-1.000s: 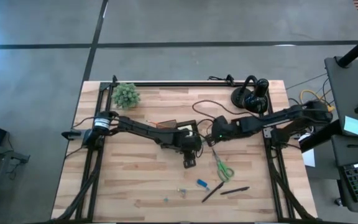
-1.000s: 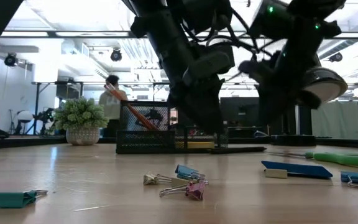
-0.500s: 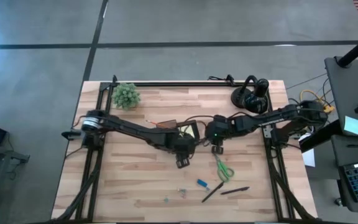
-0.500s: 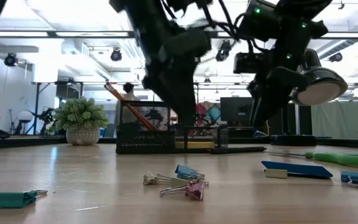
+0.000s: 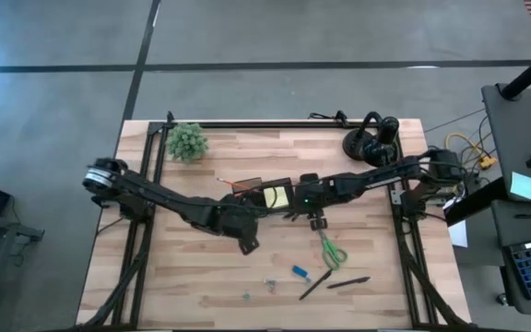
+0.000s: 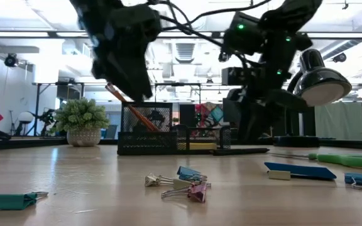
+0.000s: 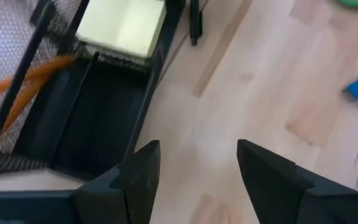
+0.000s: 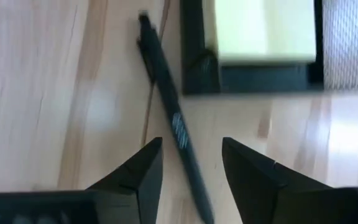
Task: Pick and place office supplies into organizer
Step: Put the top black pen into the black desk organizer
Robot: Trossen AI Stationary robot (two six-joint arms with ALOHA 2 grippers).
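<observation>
A: Where do we have the organizer (image 5: 264, 195)?
B: Mid-table, with the yellow sticky-note pad (image 5: 277, 195) in its compartment and an orange pencil (image 7: 27, 78) leaning in the mesh section.
A: And our right gripper (image 8: 190, 163)?
B: Just at the organizer's four o'clock corner, fingers parted and empty; a black pen (image 8: 174, 127) lies on the wood between them, beside the tray's wall.
A: Our left gripper (image 7: 197, 163)?
B: At the organizer's seven o'clock, jaws half open, nothing in them.
A: The rest of the supplies?
B: Green-handled scissors (image 5: 331, 251) at the organizer's five o'clock, two more pens (image 5: 332, 282) beyond, binder clips (image 6: 182, 182) towards the table's front edge.
</observation>
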